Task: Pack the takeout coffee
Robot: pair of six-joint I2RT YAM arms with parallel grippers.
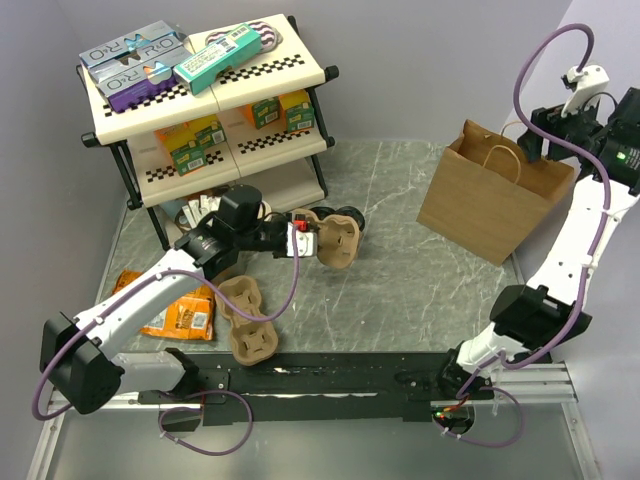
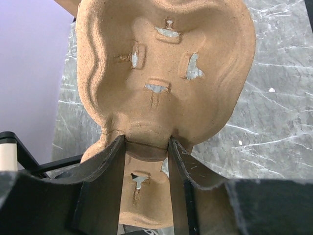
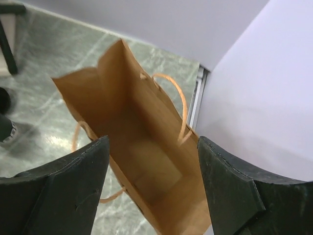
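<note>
My left gripper (image 1: 305, 238) is shut on the edge of a brown pulp cup carrier (image 1: 337, 242) and holds it tilted above the table in front of the shelf. In the left wrist view the gripper (image 2: 146, 142) pinches the carrier (image 2: 166, 73) at the rim between two cup wells. A round black lid (image 1: 349, 213), likely the takeout coffee, shows just behind the held carrier; its cup wall is hidden. My right gripper (image 1: 548, 122) is open and empty above the open brown paper bag (image 1: 495, 190). In the right wrist view the gripper (image 3: 152, 139) looks down into the empty bag (image 3: 142, 147).
A white shelf rack (image 1: 200, 90) with boxes stands at the back left. More pulp carriers (image 1: 248, 325) and an orange snack bag (image 1: 180, 315) lie by the left arm. White sticks (image 1: 192, 212) show under the shelf. The grey wall is close behind the bag.
</note>
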